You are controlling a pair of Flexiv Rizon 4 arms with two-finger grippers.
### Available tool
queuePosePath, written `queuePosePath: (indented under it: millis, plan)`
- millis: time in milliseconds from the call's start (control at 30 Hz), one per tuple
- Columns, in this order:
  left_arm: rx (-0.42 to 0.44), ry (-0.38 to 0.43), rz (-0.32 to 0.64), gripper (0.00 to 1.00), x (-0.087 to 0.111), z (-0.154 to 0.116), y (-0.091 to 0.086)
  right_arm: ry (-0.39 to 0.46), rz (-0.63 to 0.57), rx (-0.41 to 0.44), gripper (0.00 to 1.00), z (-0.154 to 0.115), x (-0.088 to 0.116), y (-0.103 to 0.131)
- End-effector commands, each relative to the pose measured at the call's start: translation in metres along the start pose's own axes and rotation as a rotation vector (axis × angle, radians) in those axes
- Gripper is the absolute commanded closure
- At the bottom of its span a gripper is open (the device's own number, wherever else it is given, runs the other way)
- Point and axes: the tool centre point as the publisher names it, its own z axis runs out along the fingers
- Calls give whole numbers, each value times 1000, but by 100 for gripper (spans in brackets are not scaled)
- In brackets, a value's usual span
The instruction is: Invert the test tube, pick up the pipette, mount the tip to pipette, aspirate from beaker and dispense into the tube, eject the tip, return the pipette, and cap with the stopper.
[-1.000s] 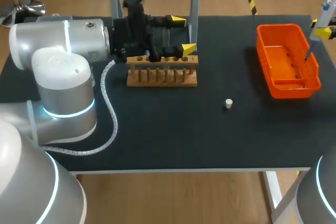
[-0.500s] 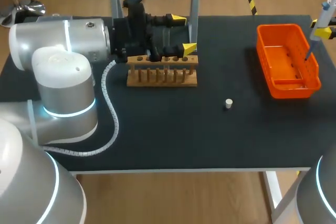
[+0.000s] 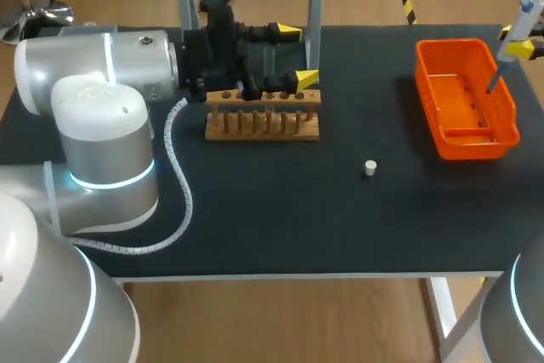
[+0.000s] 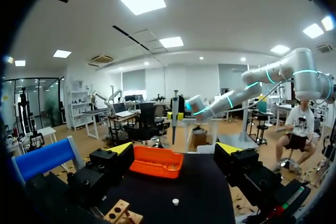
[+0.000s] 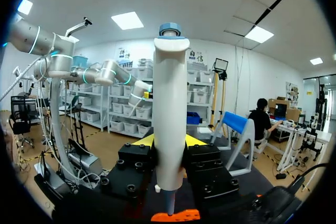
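Your right pincer [image 5: 169, 142] pinches the pipette [image 5: 169, 103], tip over the orange bin [image 3: 463, 108]. Your left pincer [image 3: 296, 57] stands spread well above the wooden rack [image 3: 263, 121] on the tabletop [image 3: 280, 210]

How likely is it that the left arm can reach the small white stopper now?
Probably yes. The stopper lies alone on the table, and the left gripper is open with nothing seen between its fingers. The wooden rack stands well below that gripper, so it need not rise first.
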Motion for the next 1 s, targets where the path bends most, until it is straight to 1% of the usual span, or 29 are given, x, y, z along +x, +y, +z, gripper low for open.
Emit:
queuePosePath:
  millis: [33,67,133,333,400,500,733,1000]
  plan:
    - [5,-4,2,0,1,0,2,-16,-10,24,100,47,7,13]
    - [5,-4,2,0,1,0,2,-15,-20,42,100,56,7,13]
    - [5,-4,2,0,1,0,2,8,-29,42,100,75,7,16]
    - [5,-4,2,0,1,0,2,30,-31,57,100,121,11,17]
    - [5,-4,2,0,1,0,2,28,-44,75,100,134,12,14]
    - [5,-4,2,0,1,0,2,48,-43,74,100,154,12,7]
    - [5,-4,2,0,1,0,2,78,-37,72,100,196,5,-2]
    - [5,-4,2,0,1,0,2,86,-20,58,100,235,-3,-4]
